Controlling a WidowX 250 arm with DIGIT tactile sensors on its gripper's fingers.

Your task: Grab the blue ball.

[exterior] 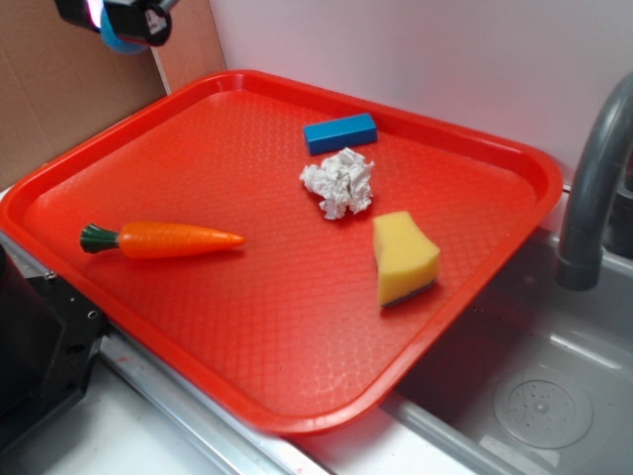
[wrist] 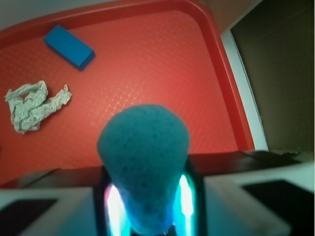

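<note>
Claw (wrist: pixel 145 206) clamped on blue ball (wrist: pixel 143 162), ball squeezed between fingers, raised above red tray (exterior: pixel 297 396) far-left corner.

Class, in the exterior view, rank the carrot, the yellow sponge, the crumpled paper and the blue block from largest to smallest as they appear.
1. Carrot, longest.
2. Yellow sponge.
3. Crumpled paper, close to the sponge, so that ranking is unsure.
4. Blue block, farthest from the camera.

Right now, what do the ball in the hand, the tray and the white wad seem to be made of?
Ball: soft, matte, pitted like foam or yarn; it bulges between the hand.
Tray: glossy hard plastic with an embossed grid.
White wad: crumpled paper, probably, with sharp creases.
</note>
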